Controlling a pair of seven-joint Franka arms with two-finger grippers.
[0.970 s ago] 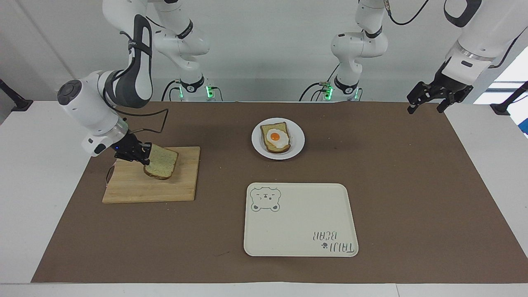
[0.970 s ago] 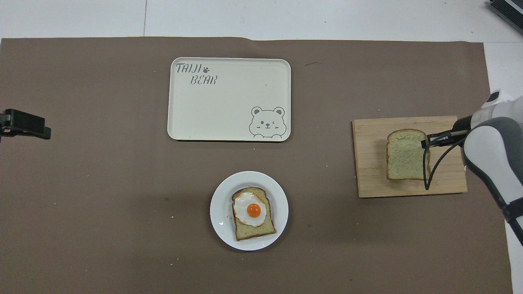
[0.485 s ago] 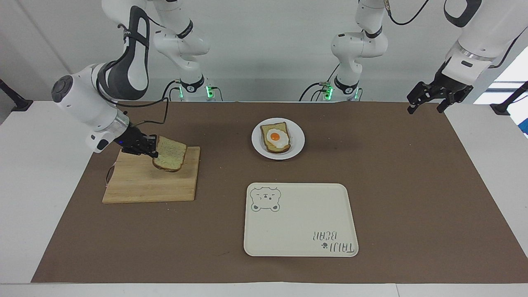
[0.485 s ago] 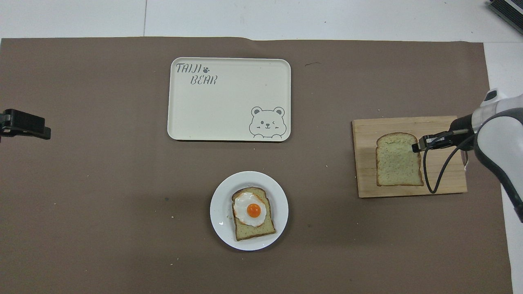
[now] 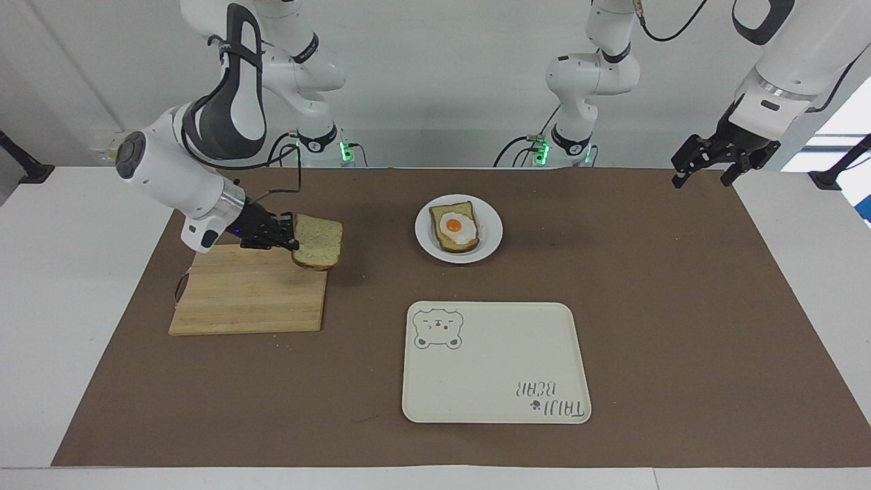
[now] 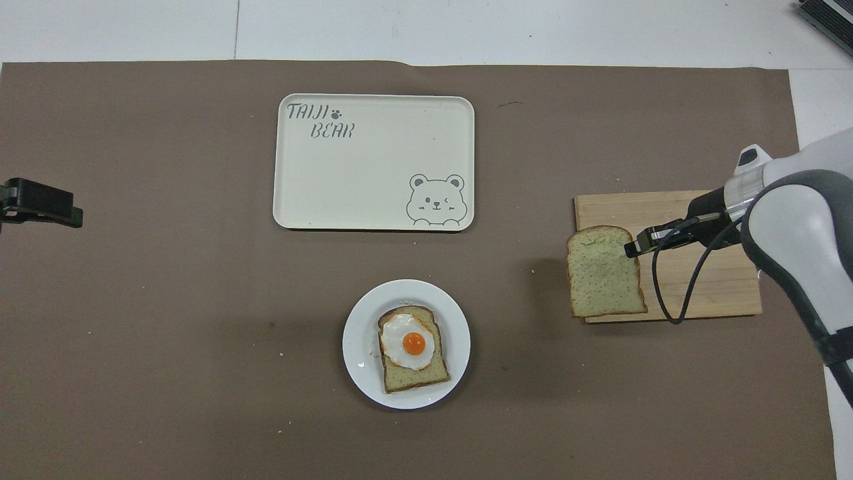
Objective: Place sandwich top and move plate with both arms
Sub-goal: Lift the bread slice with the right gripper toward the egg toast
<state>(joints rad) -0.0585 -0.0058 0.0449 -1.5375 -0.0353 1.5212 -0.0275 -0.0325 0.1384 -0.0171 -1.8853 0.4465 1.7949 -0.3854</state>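
The sandwich top (image 5: 318, 241) (image 6: 605, 271), a plain tan slice with a brown crust, hangs nearly flat in the air. It is over the wooden cutting board's (image 5: 238, 299) (image 6: 706, 293) edge on the plate's side. My right gripper (image 5: 291, 235) (image 6: 630, 250) is shut on the slice's edge. The small white plate (image 5: 491, 235) (image 6: 360, 333) lies mid-table and carries a bread slice topped with a fried egg (image 5: 456, 228) (image 6: 413, 347). My left gripper (image 5: 702, 178) (image 6: 46, 205) waits open and holds nothing, raised over the brown mat's edge at the left arm's end.
A cream rectangular tray with a bear drawing (image 5: 497, 367) (image 6: 360, 173) lies farther from the robots than the plate. The cutting board sits at the right arm's end of the table. A brown mat (image 5: 680, 306) covers the table.
My right gripper has lifted the sandwich top off the cutting board and carried it toward the plate, levelling it out. The left arm has not moved.
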